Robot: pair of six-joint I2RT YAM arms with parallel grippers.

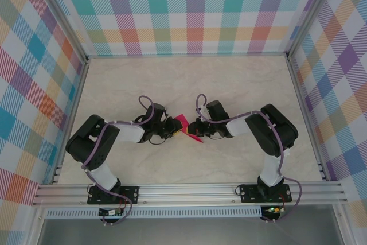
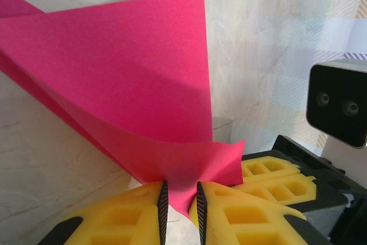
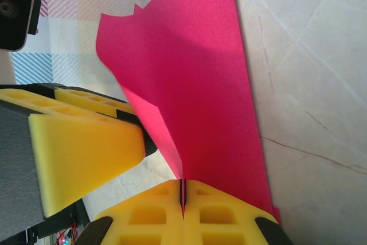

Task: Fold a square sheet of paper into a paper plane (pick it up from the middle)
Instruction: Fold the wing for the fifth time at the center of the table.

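Observation:
The magenta-pink square sheet of paper (image 1: 184, 124) is folded and rests on the table between the two grippers, mid-table. My right gripper (image 3: 183, 190) is shut on its creased edge, and the sheet (image 3: 200, 96) fans out from the pads. My left gripper (image 2: 180, 199) stands slightly open, with a drooping corner of the sheet (image 2: 126, 67) hanging in the narrow gap between its pads. The two grippers face each other closely: the right one's yellow fingers (image 2: 275, 179) sit just beside the left pair, and the left one's fingers (image 3: 80, 142) show in the right wrist view.
The pale marble-look tabletop (image 1: 189, 78) stretches behind the grippers, closed in by checked walls (image 1: 189, 10) at the back and both sides. An aluminium rail (image 1: 189, 190) runs along the near edge at the arm bases.

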